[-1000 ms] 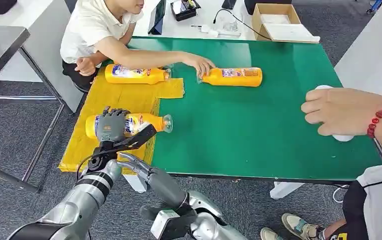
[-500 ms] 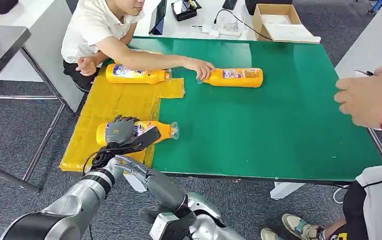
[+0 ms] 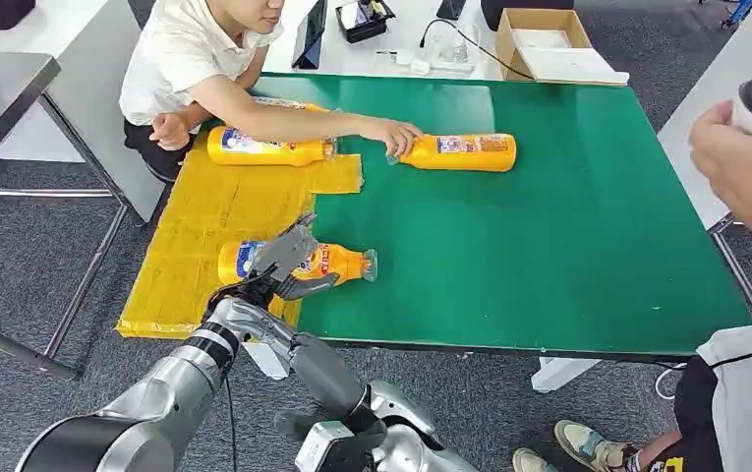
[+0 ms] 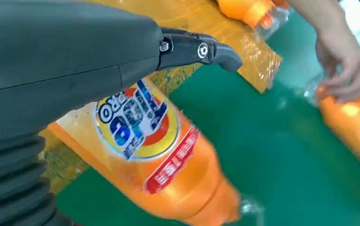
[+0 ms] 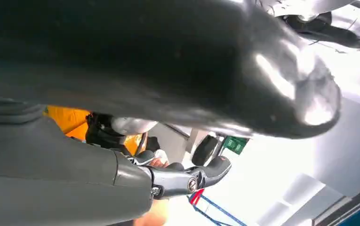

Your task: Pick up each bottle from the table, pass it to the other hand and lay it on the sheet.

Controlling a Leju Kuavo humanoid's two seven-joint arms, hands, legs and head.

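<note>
An orange bottle (image 3: 327,264) (image 4: 168,165) lies on its side, its base on the yellow sheet (image 3: 204,211) and its cap end on the green table (image 3: 549,236). My left hand (image 3: 285,262) hovers at its label with fingers spread and grips nothing; the thumb (image 4: 201,49) sticks out straight. My right hand (image 3: 259,324) hangs below the left wrist at the table's front edge, fingers (image 5: 192,179) extended, empty. A second bottle (image 3: 268,147) lies on the sheet's far end. A third bottle (image 3: 460,152) lies on the table, with a person's hand (image 3: 399,136) on its cap.
A person in a white shirt (image 3: 190,54) sits at the far left corner, arm stretched over the table. Another person's hand (image 3: 745,167) holds a white object at the right edge. A cardboard box (image 3: 549,44) stands behind the table.
The near bottle has shifted right, its cap end now on the green table. My left hand has lifted its fingers off it. The person's hand at the right rose from the table.
</note>
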